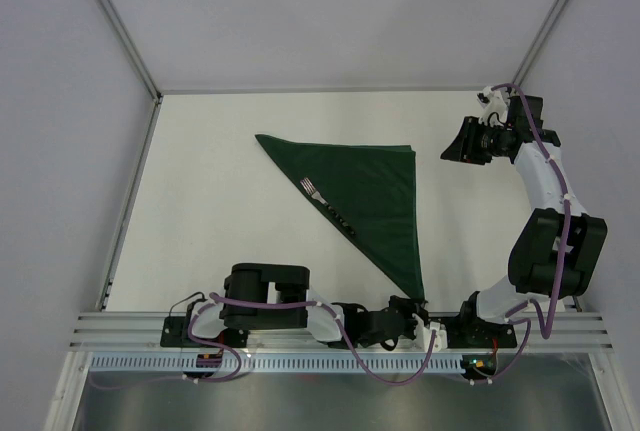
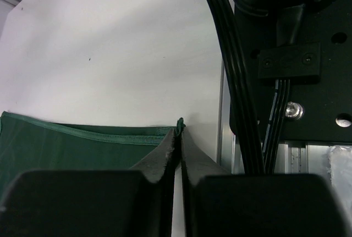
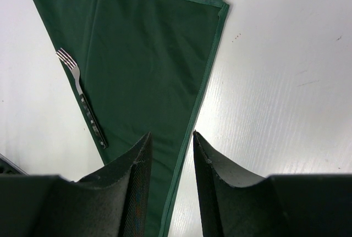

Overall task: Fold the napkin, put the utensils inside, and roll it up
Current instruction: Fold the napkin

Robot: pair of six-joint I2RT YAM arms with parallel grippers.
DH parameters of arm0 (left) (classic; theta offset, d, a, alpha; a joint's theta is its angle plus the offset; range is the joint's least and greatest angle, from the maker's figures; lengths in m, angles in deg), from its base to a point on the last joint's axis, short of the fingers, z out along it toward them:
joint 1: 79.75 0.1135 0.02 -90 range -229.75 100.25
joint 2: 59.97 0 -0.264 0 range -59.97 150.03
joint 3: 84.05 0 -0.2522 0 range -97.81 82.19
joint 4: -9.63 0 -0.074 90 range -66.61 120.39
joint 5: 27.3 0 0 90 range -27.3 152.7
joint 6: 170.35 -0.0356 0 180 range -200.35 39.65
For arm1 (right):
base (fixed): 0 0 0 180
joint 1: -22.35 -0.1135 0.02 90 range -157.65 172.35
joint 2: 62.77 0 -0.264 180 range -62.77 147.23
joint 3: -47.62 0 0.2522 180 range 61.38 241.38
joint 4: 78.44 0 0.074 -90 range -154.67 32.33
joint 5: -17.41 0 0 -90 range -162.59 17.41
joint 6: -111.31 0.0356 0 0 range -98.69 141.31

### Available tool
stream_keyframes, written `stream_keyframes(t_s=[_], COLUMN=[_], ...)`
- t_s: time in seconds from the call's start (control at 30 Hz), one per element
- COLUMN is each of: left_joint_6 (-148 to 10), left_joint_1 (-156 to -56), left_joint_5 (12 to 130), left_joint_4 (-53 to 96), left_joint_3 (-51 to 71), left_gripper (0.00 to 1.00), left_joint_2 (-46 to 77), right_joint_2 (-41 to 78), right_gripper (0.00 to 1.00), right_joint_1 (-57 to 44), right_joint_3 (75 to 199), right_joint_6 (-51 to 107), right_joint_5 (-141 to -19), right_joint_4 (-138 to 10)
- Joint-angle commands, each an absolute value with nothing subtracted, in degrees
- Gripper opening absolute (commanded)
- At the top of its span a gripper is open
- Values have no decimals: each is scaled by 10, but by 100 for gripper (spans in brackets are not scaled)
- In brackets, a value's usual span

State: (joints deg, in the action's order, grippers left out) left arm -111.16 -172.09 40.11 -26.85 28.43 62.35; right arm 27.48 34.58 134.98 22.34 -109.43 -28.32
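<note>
1. When looking from above, find napkin [image 1: 370, 191] folded into a triangle, flat on table [image 1: 220, 241]: one edge along far side, one down right side, slanted edge from far-left point to near tip.
2. Note fork [image 1: 328, 207] lying along that slanted edge, on cloth border, tines toward far left, black handle toward near right.
3. Find left gripper [image 1: 415, 303] low by near table edge, at napkin's near tip; from wrist view, pinched together on that corner, with hem rising at fingertips and barely a slit between fingers.
4. Find right gripper [image 1: 462, 141] raised over table's right side, off napkin's right edge, not touching cloth; spread apart, holding nothing, pointing down toward napkin and fork.
</note>
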Motion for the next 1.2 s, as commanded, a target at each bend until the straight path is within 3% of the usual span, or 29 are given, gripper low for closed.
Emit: stream_keyframes(t_s=[0.0,0.37,0.67,1.17], left_joint_6=[-1123,-1003,-709,-503], left_joint_1=[-1720,-1677,-1491,-1249], left_joint_5=[386,407,463,465], left_joint_4=[-271,-227,-140,-43], left_joint_3=[260,244,288,376], left_gripper=[2,2,2,2], left_joint_2=[632,551,410,306], right_joint_2=[264,263,263,265], right_gripper=[41,41,41,41], right_joint_1=[349,349,349,349], right_joint_3=[1348,1347,1345,1342], right_joint_6=[217,218,218,220], right_joint_5=[-1108,-1107,-1109,-1110], right_joint_4=[-301,-302,-303,-307])
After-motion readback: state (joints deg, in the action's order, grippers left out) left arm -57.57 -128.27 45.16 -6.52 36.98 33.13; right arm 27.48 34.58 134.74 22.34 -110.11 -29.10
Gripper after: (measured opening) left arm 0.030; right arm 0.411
